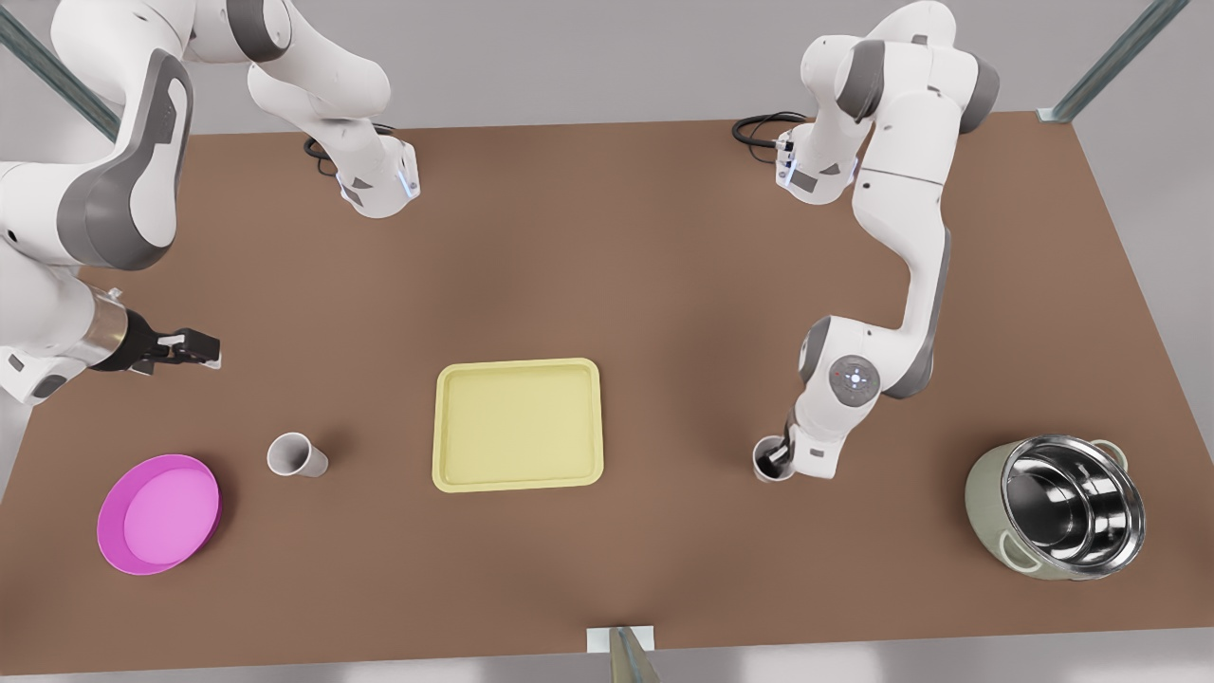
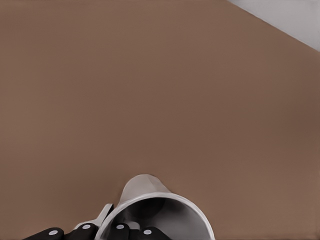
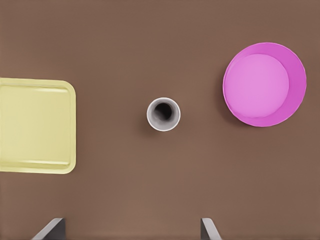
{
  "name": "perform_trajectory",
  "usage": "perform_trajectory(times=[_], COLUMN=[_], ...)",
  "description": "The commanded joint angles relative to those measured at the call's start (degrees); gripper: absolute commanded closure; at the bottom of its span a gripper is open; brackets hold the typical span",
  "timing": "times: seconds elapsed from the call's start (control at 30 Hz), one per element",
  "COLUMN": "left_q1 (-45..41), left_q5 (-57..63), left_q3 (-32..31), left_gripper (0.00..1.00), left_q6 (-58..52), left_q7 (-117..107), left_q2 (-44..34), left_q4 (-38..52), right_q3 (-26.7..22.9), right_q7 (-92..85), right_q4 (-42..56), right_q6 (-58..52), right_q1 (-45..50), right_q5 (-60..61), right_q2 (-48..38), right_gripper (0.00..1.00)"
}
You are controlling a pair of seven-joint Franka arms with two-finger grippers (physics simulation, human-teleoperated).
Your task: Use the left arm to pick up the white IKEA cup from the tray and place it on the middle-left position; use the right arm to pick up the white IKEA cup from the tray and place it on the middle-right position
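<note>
The left pincer (image 1: 778, 455), on the arm at the front view's right, points down into the mouth of a white tapered plastic cup, the held cup (image 1: 762, 466). In the left wrist view one black finger (image 2: 86, 229) sits outside the wall of the held cup (image 2: 150, 200) and another inside, so the pincer is clamped on the cup's rim. The held cup stands upright on the plain brown surface (image 1: 607, 237).

The pale yellow rectangular tray (image 1: 518, 482) with rounded corners and a low rim lies well apart from the left pincer, toward the front view's left, with nothing in it. A shiny steel pot with pale green sides (image 1: 1057, 507) rests on the other side of this pincer, upright, toward the front view's right.

The right pincer (image 1: 204, 351), on the arm at the front view's left, hangs above the surface with its fingers spread wide, released and gripping nothing. The right wrist view looks straight down from the right pincer (image 3: 132, 230) onto a second white tapered cup, the free cup (image 3: 163, 114), upright and alone on the surface. From this pincer the free cup (image 1: 296, 454) sits between the tray (image 3: 70, 125) and a round magenta bowl (image 3: 264, 84), touching neither. The bowl (image 1: 157, 512) lies below this pincer, just beyond the free cup and away from the tray.
</note>
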Motion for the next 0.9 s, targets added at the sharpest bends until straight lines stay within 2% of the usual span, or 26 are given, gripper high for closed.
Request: perform_trajectory(times=[0.0,0.17,0.2,0.23,0.27,0.43,0.47,0.5,0.53,0.57,0.6,0.67,0.7,0.73,0.87], left_q1=[0.12,-0.50,-0.50,-0.50,-0.50,-0.58,-0.58,-0.58,-0.58,-0.58,0.38,2.31,6.35,7.41,7.76], left_q5=[-2.47,-2.91,-2.91,-2.91,-2.91,-2.12,-1.86,3.41,3.50,2.89,2.89,2.98,-3.42,-4.23,-3.53], left_q3=[-0.04,-0.22,-0.22,-0.22,-0.22,-0.04,0.22,0.14,-0.04,-0.66,0.05,0.49,1.19,0.93,1.63], left_gripper=[0.78,0.76,0.72,0.08,0.00,0.00,0.00,0.00,0.00,0.00,0.00,0.00,0.00,0.00,0.00], left_q6=[4.25,4.78,4.78,4.87,4.78,1.10,-4.53,-9.97,-21.21,-38.96,-48.03,-55.33,-55.34,-45.59,-45.23], left_q7=[22.83,22.74,22.74,22.66,22.66,22.66,22.66,22.39,22.74,25.37,32.50,40.92,44.54,44.37,41.90], left_q2=[0.66,2.33,2.25,2.25,2.25,-0.03,-3.55,-6.89,-10.23,-11.72,-15.50,-21.66,-24.82,-31.58,-27.46], left_q4=[-0.03,-0.38,-0.29,-0.29,-0.38,-0.38,0.15,1.20,5.59,15.17,17.11,15.53,12.46,1.48,5.86], right_q3=[0.00,0.00,0.00,0.00,0.00,0.00,0.00,0.00,0.00,0.09,0.09,0.09,0.09,0.09,0.09], right_q7=[1.66,1.57,1.57,1.57,1.48,1.57,1.48,1.57,1.57,1.57,1.57,1.57,1.57,1.66,1.74], right_q4=[0.03,0.03,0.03,0.03,0.03,0.03,0.03,0.03,0.03,0.03,0.03,0.03,0.03,0.03,0.03], right_q6=[-0.03,-0.03,-0.03,-0.03,-0.03,-0.03,-0.03,-0.03,-0.03,-0.03,-0.03,-0.03,-0.03,-0.03,-0.03], right_q1=[-0.01,-0.01,-0.01,-0.01,-0.01,-0.01,-0.01,0.08,-0.01,0.08,0.08,0.08,-0.01,0.08,0.08], right_q5=[0.03,0.03,0.03,0.03,0.03,0.03,0.03,0.03,0.03,0.03,0.03,0.03,0.03,0.03,0.03], right_q2=[-0.06,-0.06,-0.06,-0.06,-0.06,-0.06,0.03,0.03,0.03,0.03,0.03,0.03,0.03,0.03,0.03], right_gripper=[0.00,0.00,0.00,0.00,0.00,0.00,0.00,0.00,0.00,0.00,0.00,0.00,0.00,0.00,0.00])
